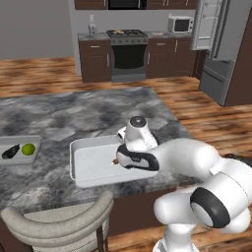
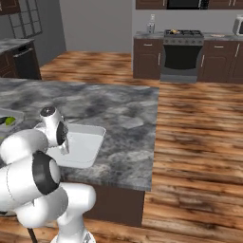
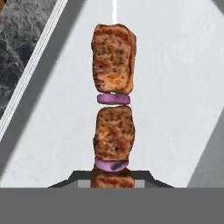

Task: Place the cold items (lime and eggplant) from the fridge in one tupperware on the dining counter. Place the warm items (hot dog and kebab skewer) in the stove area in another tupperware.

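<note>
Jaws: clenched on skewer [image 3: 113, 109] near its lower end | Location: skewer over white tupperware [image 1: 93, 162] on counter [image 1: 74, 110] | Handling: likely light, stiff stick, soft greasy meat; grip low, keep level

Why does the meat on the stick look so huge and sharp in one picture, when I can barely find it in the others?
Hand view: the camera sits right behind the gripper, so the kebab skewer looms large, evenly lit, without glare, above the white tupperware. Left base view: it is only a small brown sliver by the arm. Right base view: soft, slightly blurry rendering throughout.
</note>
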